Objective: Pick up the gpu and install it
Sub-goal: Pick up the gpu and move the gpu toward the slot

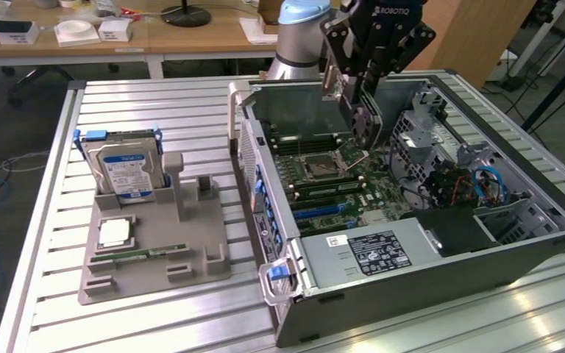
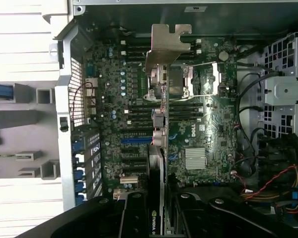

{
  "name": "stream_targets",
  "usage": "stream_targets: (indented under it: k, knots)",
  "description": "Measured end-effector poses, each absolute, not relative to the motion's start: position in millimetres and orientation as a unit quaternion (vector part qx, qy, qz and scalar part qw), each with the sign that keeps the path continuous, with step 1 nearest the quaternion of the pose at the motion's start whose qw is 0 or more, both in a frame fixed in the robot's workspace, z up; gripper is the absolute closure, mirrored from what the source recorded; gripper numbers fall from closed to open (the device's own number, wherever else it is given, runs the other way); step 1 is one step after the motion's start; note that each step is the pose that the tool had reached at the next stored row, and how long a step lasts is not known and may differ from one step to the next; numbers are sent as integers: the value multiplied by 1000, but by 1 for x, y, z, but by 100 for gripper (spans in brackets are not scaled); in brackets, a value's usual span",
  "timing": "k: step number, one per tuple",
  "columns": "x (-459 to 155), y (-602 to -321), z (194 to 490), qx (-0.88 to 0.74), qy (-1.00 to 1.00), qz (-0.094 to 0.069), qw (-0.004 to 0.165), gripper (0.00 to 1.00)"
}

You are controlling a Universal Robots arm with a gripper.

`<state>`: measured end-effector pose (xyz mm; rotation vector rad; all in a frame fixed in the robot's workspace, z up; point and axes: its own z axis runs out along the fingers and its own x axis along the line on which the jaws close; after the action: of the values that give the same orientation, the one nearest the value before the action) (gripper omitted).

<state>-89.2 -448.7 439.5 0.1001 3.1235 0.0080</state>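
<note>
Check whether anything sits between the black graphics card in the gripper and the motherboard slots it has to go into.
Nothing visible does. The gripper holds the thin black graphics card with a silvery metal bracket over the green motherboard, and the expansion slots there look bare. Black cables lie off to one side.

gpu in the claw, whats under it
Under the thin black gpu card with silvery bracket lies the green motherboard in the open dark computer case: metal cpu socket, black memory slots. The board strip directly behind the card's edge looks open.
</note>
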Motion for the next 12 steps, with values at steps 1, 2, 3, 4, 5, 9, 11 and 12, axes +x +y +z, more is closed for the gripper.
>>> stream_targets:
  k: [1, 2, 3, 4, 5, 9, 11, 12]
  knots:
    - [-88, -449, 440, 32, 999, 3, 8, 74]
    - [-87, -449, 440, 32, 999, 3, 8, 74]
    - [-86, -449, 440, 32, 999, 3, 8, 74]
    - [-85, -449, 440, 32, 999, 3, 8, 74]
    - [-84, -449, 440, 32, 999, 3, 8, 74]
    - [-80, -449, 440, 31, 999, 3, 8, 74]
    - [-79, -449, 440, 31, 999, 3, 8, 74]
    - [-78, -449, 440, 31, 999, 3, 8, 74]
